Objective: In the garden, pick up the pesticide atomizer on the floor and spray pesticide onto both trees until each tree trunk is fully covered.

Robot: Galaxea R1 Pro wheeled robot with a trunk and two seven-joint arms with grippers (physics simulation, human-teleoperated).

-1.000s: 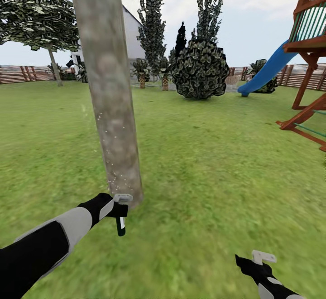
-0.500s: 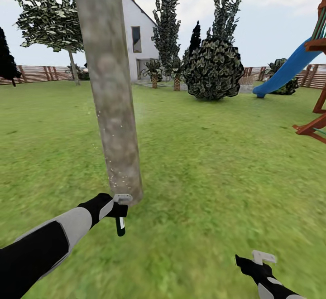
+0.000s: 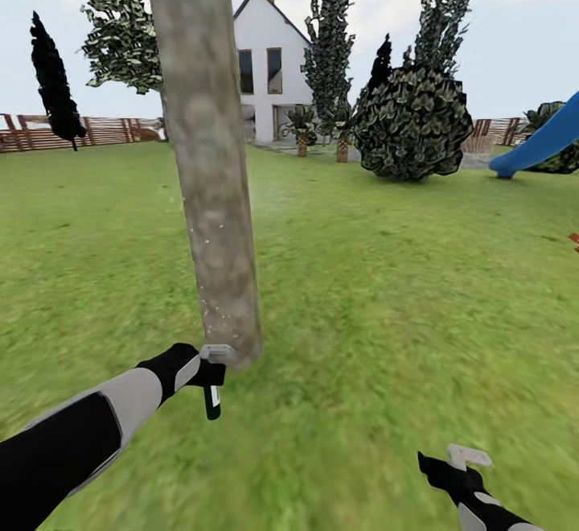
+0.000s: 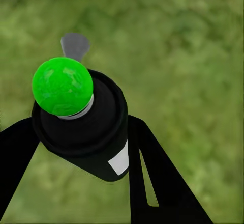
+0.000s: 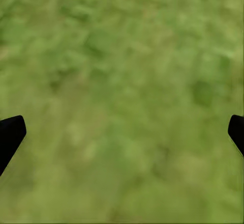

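Gripping one atomizer (image 3: 211,401), the left hand (image 3: 211,362) nears one trunk (image 3: 211,161).

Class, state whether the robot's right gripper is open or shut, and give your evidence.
Open. In the right wrist view, the right gripper's fingers sit far apart at opposite edges, with just grass between them.

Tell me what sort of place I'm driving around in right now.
Most likely a home back garden: open lawn, a white house behind it, a wooden fence along the edge, and a blue slide.
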